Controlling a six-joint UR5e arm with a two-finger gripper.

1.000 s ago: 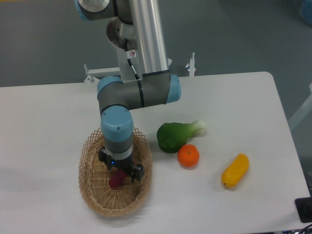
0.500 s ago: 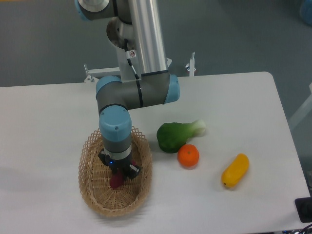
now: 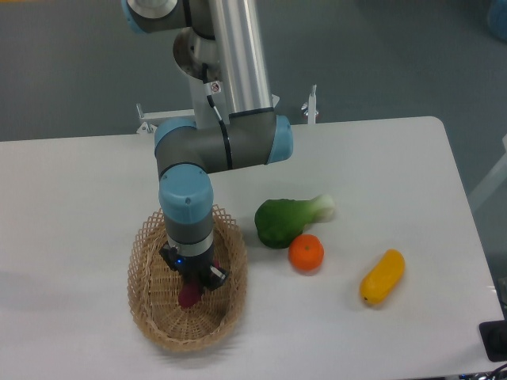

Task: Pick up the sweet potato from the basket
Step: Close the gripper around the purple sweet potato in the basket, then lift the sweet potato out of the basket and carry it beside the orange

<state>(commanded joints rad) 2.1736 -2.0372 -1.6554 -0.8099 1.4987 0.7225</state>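
Observation:
The light tan woven basket [image 3: 150, 313] stands at the front left of the white table. The reddish-purple sweet potato [image 3: 188, 297] is inside it, mostly hidden under the gripper. My gripper [image 3: 192, 279] points straight down into the basket with its jaws drawn in tight around the sweet potato's upper end. Only the lower end of the tuber shows below the fingers.
A green leafy vegetable [image 3: 283, 220], a round orange [image 3: 306, 253] and a yellow oblong fruit [image 3: 383, 276] lie on the table to the right of the basket. The arm's elbow [image 3: 222, 146] hangs over the table behind the basket. A dark object [image 3: 495, 340] sits at the front right corner.
The jaws have closed in from a wide stance onto the sweet potato. The wrist has shifted slightly left and up.

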